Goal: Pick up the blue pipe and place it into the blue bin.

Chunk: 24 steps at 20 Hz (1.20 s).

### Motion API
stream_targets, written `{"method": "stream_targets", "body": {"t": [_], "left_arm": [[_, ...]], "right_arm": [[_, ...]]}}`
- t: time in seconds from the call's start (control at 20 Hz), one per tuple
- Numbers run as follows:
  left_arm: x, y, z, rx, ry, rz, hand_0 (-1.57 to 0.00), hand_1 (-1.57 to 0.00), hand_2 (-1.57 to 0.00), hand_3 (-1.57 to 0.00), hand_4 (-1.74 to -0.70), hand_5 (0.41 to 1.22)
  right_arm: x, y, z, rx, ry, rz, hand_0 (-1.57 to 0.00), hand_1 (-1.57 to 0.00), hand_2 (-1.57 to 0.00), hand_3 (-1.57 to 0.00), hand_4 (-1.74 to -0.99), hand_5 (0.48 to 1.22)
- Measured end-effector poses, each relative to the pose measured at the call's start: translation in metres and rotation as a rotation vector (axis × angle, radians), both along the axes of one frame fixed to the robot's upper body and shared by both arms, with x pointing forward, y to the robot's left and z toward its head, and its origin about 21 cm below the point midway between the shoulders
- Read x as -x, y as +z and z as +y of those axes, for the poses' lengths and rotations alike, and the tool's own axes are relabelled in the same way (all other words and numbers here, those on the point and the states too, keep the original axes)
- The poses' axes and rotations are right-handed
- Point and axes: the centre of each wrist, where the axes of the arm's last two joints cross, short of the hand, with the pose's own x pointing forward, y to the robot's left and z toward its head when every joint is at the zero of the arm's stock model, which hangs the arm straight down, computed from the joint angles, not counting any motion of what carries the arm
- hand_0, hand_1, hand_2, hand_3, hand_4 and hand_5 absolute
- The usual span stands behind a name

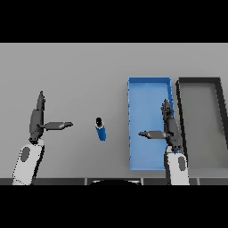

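Note:
A short blue pipe with a dark upper end stands on the grey table, between my two hands. The blue bin stands to its right, a long open tray with nothing visible inside. My left hand hangs open at the left, fingers straight up and thumb pointing toward the pipe, well apart from it. My right hand is open over the right part of the blue bin, thumb pointing left.
A dark grey bin of about the same size stands right beside the blue bin, at the table's right side. The grey table stretches behind and to the left of the pipe.

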Motion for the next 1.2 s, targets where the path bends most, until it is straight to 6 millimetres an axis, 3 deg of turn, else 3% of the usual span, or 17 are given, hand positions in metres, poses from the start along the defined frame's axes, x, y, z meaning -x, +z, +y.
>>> {"method": "stream_targets", "body": {"t": [0.3,0.35,0.45,0.75,0.95,1.2], "left_arm": [[0.000,0.000,0.006,-0.003,0.004,-0.006,0.00,0.00,0.00,0.00,-1.07,0.591],[0.003,0.006,0.017,-0.076,-0.167,-0.007,0.00,0.00,0.00,0.00,-1.07,0.590],[0.006,0.013,0.032,-0.135,-0.330,0.029,0.00,0.00,0.00,0.00,-1.08,0.587],[0.002,0.022,0.038,-0.145,-0.431,0.046,0.00,0.00,0.00,0.00,-1.09,0.605],[0.020,0.019,0.028,-0.130,-0.605,0.050,0.00,0.00,0.00,0.00,-1.10,0.554],[0.035,0.012,-0.009,-0.100,-0.772,0.094,0.00,0.00,0.00,0.00,-1.17,0.490]], "right_arm": [[0.003,-0.002,0.007,-0.002,0.001,-0.007,0.00,0.00,0.00,0.00,-1.225,0.617],[0.006,0.005,0.002,0.090,0.055,-0.074,0.00,0.00,0.00,0.00,-1.224,0.618],[0.017,0.008,-0.001,0.189,0.117,-0.101,0.00,0.00,0.00,0.00,-1.225,0.620],[0.026,0.014,0.000,0.274,0.127,-0.068,0.00,0.00,0.00,0.00,-1.185,0.597],[0.027,0.013,-0.005,0.297,0.140,-0.088,0.00,0.00,0.00,0.00,-1.198,0.607],[0.024,0.013,0.001,0.285,0.161,-0.094,0.00,0.00,0.00,0.00,-1.211,0.613]]}}
